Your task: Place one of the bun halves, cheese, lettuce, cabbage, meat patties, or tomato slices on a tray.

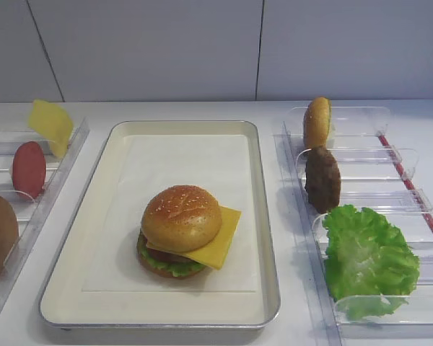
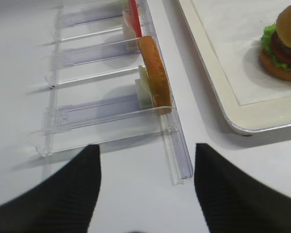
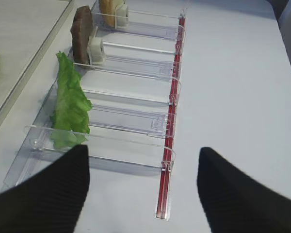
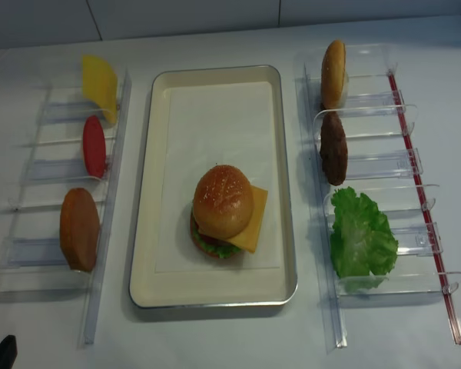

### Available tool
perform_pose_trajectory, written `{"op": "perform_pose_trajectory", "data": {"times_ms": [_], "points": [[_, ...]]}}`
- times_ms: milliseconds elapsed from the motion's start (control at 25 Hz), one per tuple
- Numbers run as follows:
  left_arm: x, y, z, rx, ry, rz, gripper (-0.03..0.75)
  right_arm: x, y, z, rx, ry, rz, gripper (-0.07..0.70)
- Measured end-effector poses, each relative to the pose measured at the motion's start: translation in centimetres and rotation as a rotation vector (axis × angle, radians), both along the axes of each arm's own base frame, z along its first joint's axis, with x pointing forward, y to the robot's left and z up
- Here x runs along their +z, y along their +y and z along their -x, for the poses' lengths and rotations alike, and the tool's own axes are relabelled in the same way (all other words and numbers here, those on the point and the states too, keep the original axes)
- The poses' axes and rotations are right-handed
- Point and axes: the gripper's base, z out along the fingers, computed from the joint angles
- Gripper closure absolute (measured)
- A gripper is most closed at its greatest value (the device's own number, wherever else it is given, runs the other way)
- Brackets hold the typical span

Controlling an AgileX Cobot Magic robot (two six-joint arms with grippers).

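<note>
Right end effector [image 3: 143, 189] spread above unlabelled lettuce [image 3: 70, 104] holder [image 3: 131, 124].

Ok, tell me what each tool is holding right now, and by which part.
Nothing is held. The right tool and the left tool both stand open over bare table, with nothing between their fingers.

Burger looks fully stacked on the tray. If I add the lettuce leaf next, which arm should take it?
Right. The lettuce stands in the right-hand rack just ahead of the right gripper, jaws open. The left gripper faces the opposite rack.
</note>
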Motion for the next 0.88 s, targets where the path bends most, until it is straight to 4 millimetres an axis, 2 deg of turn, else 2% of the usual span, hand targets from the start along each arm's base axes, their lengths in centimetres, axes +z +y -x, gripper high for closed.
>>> {"op": "perform_pose_trajectory", "data": {"times_ms": [880], "points": [[0.00,0.00,0.00,0.000,0.000,0.000,0.302,0.00,0.00,0.00,0.000,0.000,0.000,0.141]]}}
